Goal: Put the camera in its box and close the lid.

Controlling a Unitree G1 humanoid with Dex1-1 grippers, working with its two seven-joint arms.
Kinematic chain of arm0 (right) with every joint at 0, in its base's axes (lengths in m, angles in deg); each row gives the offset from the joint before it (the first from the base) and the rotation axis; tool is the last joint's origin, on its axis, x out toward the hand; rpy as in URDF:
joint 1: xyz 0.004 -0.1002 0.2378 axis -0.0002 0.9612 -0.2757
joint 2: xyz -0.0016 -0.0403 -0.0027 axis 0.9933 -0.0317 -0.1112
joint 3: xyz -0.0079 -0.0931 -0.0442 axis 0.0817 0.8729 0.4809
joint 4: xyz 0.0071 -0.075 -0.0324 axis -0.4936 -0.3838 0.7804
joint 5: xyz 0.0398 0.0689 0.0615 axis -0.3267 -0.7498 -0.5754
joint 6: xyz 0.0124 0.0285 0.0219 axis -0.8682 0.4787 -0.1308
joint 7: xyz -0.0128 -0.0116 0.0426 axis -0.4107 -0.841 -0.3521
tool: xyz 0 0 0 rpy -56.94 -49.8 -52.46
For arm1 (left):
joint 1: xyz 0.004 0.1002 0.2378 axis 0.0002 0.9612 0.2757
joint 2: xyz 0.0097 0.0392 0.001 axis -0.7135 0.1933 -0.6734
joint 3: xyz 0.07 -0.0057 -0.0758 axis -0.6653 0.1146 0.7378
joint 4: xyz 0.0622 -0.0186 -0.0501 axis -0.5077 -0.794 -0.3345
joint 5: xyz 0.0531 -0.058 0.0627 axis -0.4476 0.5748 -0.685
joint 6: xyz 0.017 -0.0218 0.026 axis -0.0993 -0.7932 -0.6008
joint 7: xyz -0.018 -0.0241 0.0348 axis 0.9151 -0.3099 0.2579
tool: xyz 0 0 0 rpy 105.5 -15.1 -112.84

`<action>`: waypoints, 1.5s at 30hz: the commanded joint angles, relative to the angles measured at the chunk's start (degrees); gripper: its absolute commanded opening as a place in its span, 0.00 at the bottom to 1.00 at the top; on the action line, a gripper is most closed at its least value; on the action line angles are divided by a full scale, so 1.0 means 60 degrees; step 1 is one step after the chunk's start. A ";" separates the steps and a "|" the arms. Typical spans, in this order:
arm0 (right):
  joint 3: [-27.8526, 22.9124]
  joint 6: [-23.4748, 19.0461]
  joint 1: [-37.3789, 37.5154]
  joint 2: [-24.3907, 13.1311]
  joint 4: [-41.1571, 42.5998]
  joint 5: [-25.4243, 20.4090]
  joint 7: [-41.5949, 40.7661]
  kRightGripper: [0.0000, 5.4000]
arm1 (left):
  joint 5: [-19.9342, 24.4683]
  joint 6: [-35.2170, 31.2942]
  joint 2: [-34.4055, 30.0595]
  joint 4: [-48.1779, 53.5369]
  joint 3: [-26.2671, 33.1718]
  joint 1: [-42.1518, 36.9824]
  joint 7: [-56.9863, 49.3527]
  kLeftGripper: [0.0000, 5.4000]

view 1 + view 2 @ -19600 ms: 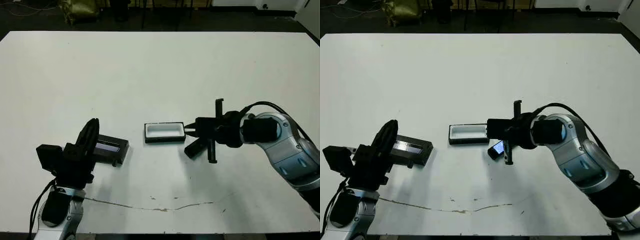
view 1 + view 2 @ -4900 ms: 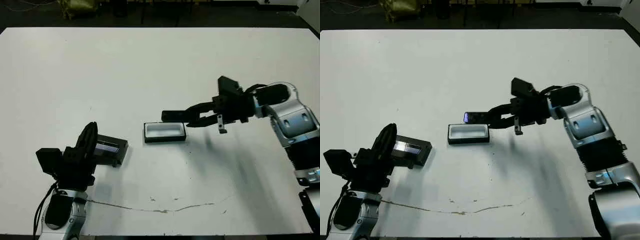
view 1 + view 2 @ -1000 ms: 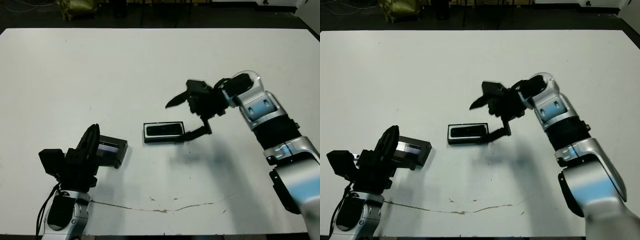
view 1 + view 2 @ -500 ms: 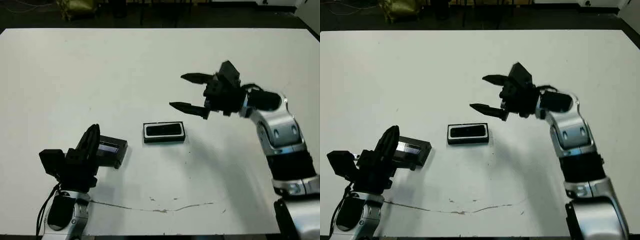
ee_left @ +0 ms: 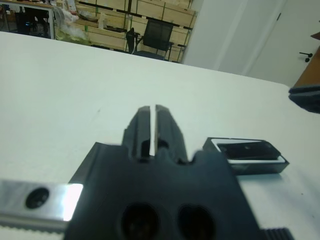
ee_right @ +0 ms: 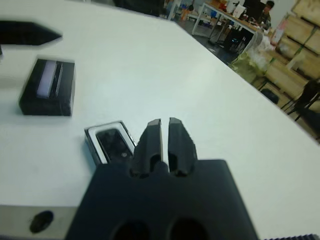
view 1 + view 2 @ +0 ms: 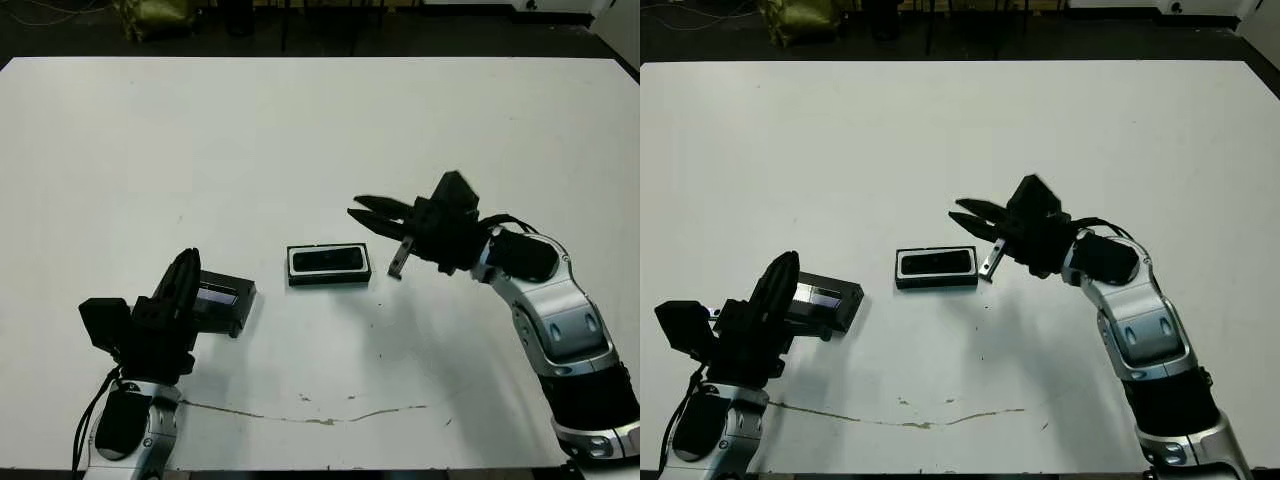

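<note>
The camera lies inside the box at mid-bench, so the first half looks done; the lid sits well apart near the left claw, not yet fitted. The right claw hovers just beside the box, empty, its prongs drawn close in the wrist view. The left claw's prongs are likewise narrow and empty, though whether they touch the lid is hard to tell.

Even, bright overhead light washes the white tabletop nearly flat, with soft faint shadows under the arms. Head views are sharp; both wrist views blur their near black bodies and backgrounds.
</note>
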State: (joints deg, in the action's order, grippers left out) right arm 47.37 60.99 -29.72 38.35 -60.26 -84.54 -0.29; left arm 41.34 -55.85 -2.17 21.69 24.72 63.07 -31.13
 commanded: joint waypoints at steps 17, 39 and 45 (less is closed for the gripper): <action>0.1375 0.1315 0.0496 -0.0068 -0.1219 0.2421 0.1204 0.00 | -0.0058 -0.0174 -0.0065 -0.0015 -0.0043 0.0118 -0.0045 0.00; 0.1727 0.1674 0.1784 -0.0729 -0.0893 0.2049 0.0231 0.00 | -0.0019 -0.0089 -0.0066 -0.0084 -0.0002 0.0173 0.0003 0.00; 0.0623 0.1114 0.1727 -0.0227 0.0480 0.1242 0.0949 0.00 | 0.0063 -0.0049 -0.0045 -0.0142 0.0021 0.0162 0.0032 0.00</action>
State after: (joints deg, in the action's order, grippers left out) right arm 52.82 68.32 -19.63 36.44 -58.53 -76.00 4.40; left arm 41.71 -55.84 -2.16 21.72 24.59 63.15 -31.12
